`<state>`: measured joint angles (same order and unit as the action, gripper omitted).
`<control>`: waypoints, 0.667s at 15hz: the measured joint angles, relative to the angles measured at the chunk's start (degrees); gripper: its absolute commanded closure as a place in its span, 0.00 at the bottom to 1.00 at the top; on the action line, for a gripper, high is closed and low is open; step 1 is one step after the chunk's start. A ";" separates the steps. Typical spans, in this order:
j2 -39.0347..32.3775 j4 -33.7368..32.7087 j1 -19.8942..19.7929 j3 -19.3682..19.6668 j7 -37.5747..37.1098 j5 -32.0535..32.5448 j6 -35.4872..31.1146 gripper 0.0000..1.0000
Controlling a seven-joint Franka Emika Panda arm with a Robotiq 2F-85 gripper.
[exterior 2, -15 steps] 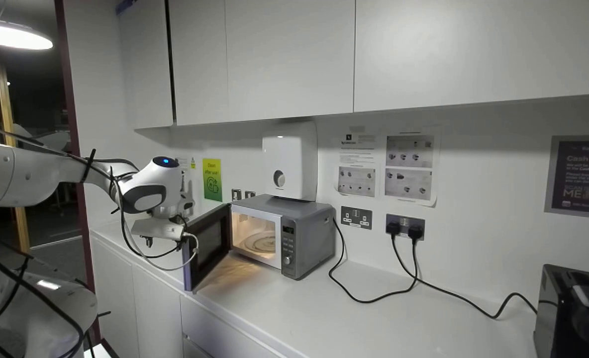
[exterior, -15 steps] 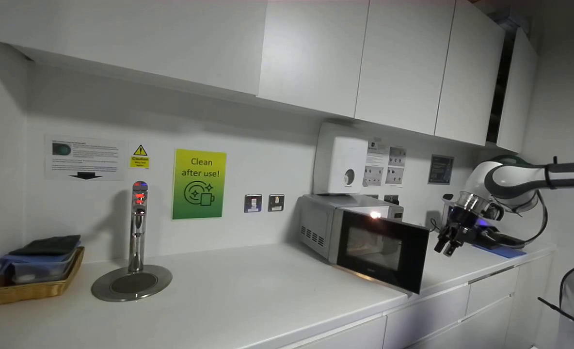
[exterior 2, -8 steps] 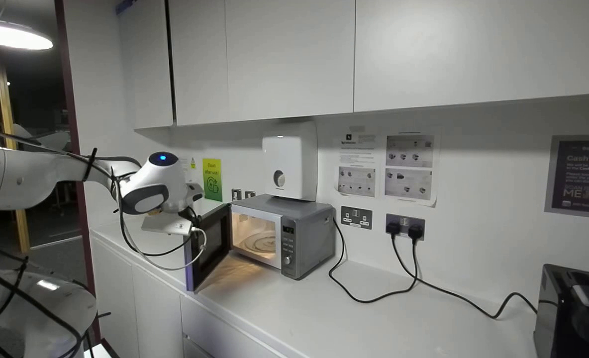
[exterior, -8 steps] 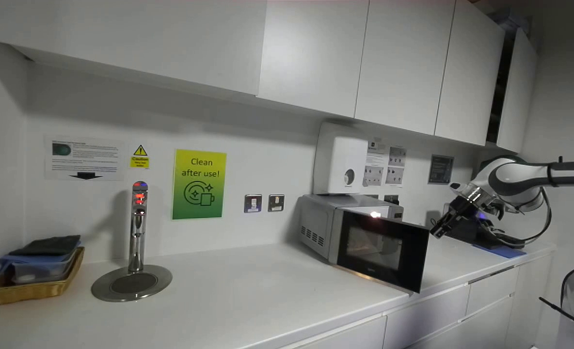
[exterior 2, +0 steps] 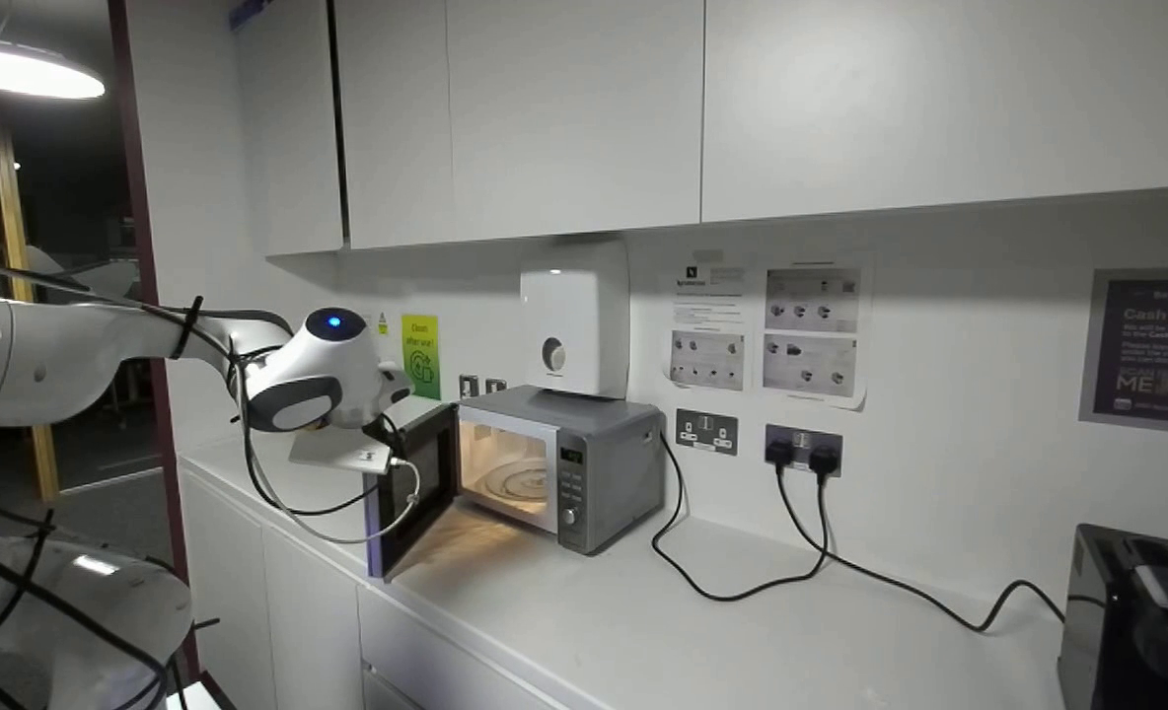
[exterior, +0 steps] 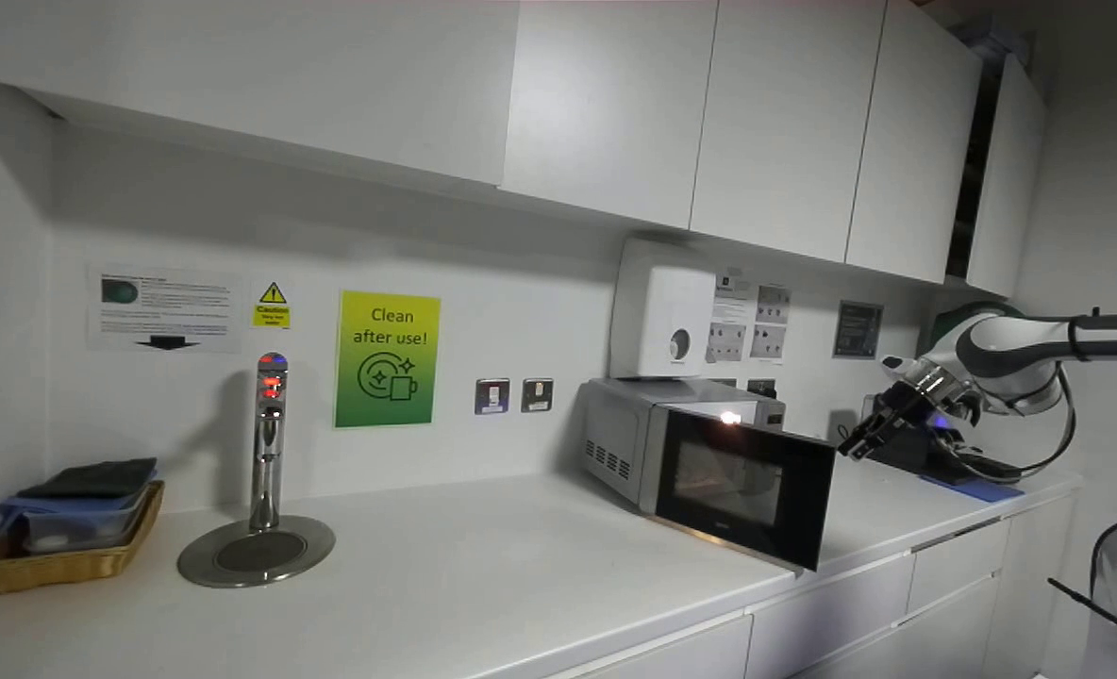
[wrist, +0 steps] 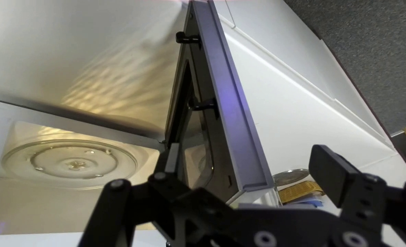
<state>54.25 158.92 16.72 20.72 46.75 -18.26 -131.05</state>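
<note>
While spread wide at the gripper (wrist: 246,156), hovers just beside the open microwave door (wrist: 227,116), left of the glass turntable (exterior 2: 517,481) in an exterior view.

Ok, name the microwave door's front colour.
The door's front is black, best seen in an exterior view.

You have one grey boxy metal microwave (exterior 2: 572,485) with one black-framed glass door (exterior: 744,486), two glossy black door hooks (wrist: 204,104), and one round clear glass turntable (wrist: 76,165) inside; above it you can count one white plastic dispenser (exterior 2: 576,318); beyond its hinged side you see two square silver switch plates (exterior: 492,396), one tall chrome column tap (exterior: 269,443) and one woven tan basket (exterior: 68,567); past its control-panel side, two grey double sockets (exterior 2: 707,432) and two black plugs (exterior 2: 825,461).
</note>
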 measured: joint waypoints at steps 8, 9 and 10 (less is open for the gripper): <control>-0.65 0.25 4.07 3.08 9.26 -5.27 1.04 0.00; -0.84 0.25 4.42 3.38 10.50 -6.15 1.04 0.00; -1.04 0.25 4.61 3.58 11.72 -7.09 1.04 0.00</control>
<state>53.21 159.17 21.33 24.30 58.47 -25.35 -130.01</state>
